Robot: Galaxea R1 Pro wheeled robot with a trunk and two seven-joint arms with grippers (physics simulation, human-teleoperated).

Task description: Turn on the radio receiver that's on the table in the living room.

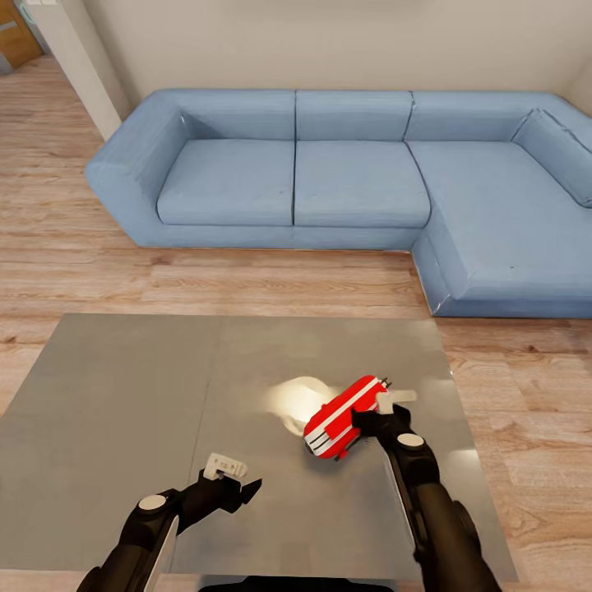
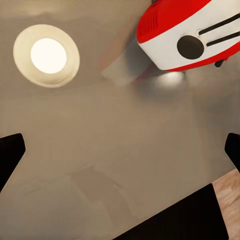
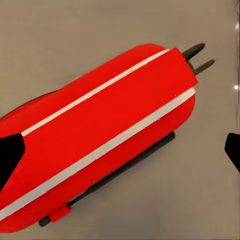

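Your radio receiver (image 1: 344, 418) lies on the grey bench (image 1: 123, 411), toward its right edge and about midway between the far and near edges, set at a slant with one end aimed at the far right corner. From the head view you see its red body with white stripes; two short dark prongs stick out of the far end.

Your right tool (image 1: 374, 419) sits directly over the radio's right side. Through the right wrist view the radio (image 3: 100, 145) runs diagonally under the tool, and the two dark fingertips (image 3: 10, 155) stand wide apart at either side of the picture. The tool is spread and grips nothing; you cannot tell whether a finger touches the shell.

Your left tool (image 1: 234, 485) hangs over the bench near its near edge, well apart from the radio. In the left wrist view its fingertips (image 2: 10, 155) are also spread wide with only the glossy bench top (image 2: 120, 130) between them. The radio's white face with a dark round dial (image 2: 190, 35) appears ahead, beside a bright round lamp reflection (image 2: 46, 56).

Beyond the bench, a blue corner sofa (image 1: 353, 173) stands on the wood plank floor (image 1: 205, 279).
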